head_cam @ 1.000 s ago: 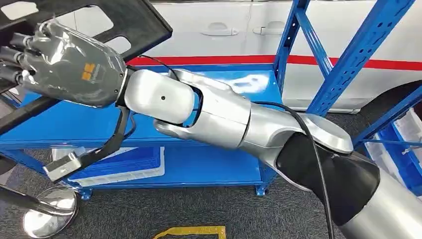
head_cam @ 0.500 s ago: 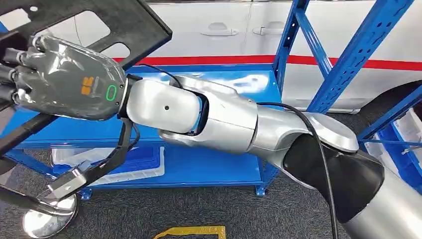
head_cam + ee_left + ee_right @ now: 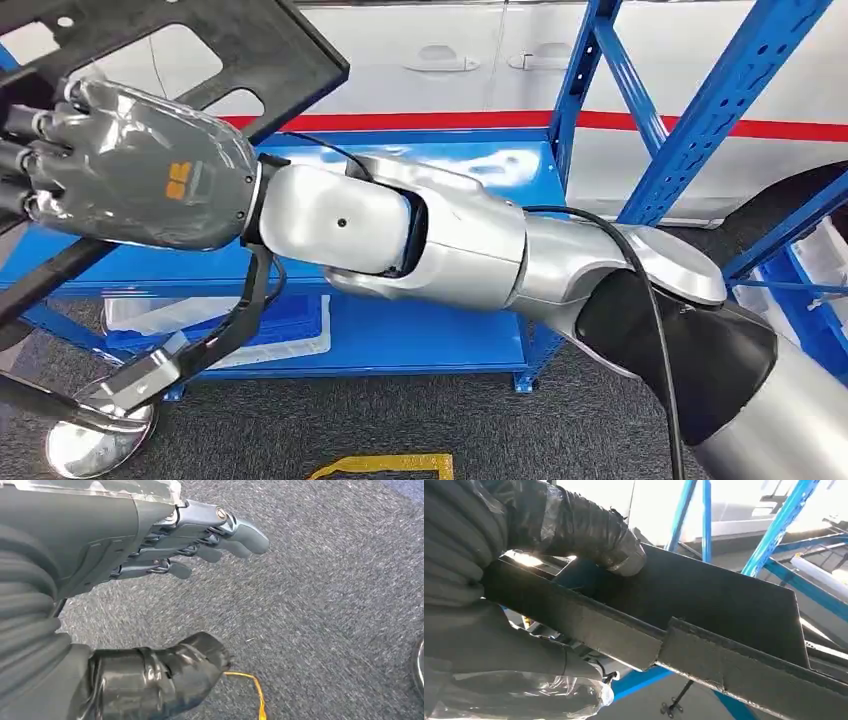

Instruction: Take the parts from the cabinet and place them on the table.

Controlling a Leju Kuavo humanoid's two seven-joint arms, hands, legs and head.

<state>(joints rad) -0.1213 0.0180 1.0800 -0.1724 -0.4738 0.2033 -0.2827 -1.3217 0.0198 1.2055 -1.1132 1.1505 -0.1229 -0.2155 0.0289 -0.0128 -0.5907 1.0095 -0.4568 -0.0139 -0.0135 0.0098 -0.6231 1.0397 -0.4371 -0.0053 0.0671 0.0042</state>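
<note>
Black plastic panel (image 3: 250,50), flat with large cut-out openings, sits in the grip of the right robot hand (image 3: 130,165) at the upper left of the head view, lifted in front of the blue metal shelving (image 3: 590,90). In the right wrist view the thick thumb (image 3: 589,527) presses on one face of the panel (image 3: 704,605) while the rest of the hand wraps the edge from the other side, so this robot hand is closed on the part. The silver right arm (image 3: 440,240) stretches across the view from lower right to the hand. Behind the shelving stands a white car (image 3: 450,60) with a red stripe. A blue bin (image 3: 270,325) rests on the lower shelf. A round chrome base (image 3: 95,435) stands on the grey carpet (image 3: 380,420), near a strip of yellow floor tape (image 3: 385,465).

The left robot hand (image 3: 165,580) hangs over the carpet (image 3: 325,605), holding nothing, its fingers (image 3: 220,535) extended and well apart from the thumb (image 3: 175,670).
</note>
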